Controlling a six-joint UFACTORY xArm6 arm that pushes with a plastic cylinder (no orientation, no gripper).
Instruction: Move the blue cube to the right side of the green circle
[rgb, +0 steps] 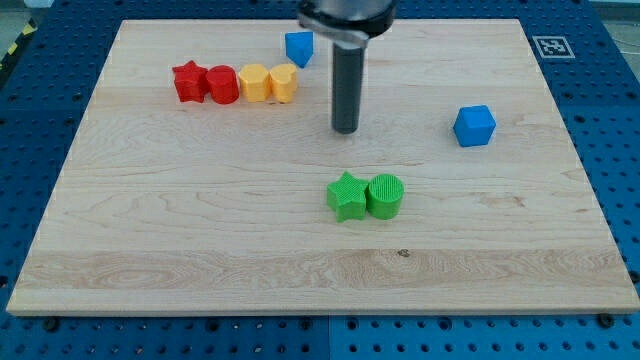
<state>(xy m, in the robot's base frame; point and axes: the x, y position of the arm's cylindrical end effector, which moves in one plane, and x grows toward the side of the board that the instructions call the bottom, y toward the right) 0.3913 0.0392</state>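
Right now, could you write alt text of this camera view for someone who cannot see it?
My tip, the end of a dark rod, rests on a wooden board above a touching green star and green circle. A blue cube sits right; a smaller blue block, two red and two yellow blocks lie upper left.

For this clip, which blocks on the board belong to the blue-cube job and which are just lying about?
In the job:
- blue cube, at the view's right
- green circle (round cylinder block)
- my tip, above the green pair, touching no block

Lying about:
- green star, against the circle's left
- red star
- red round block
- two yellow blocks
- small blue block, near the top
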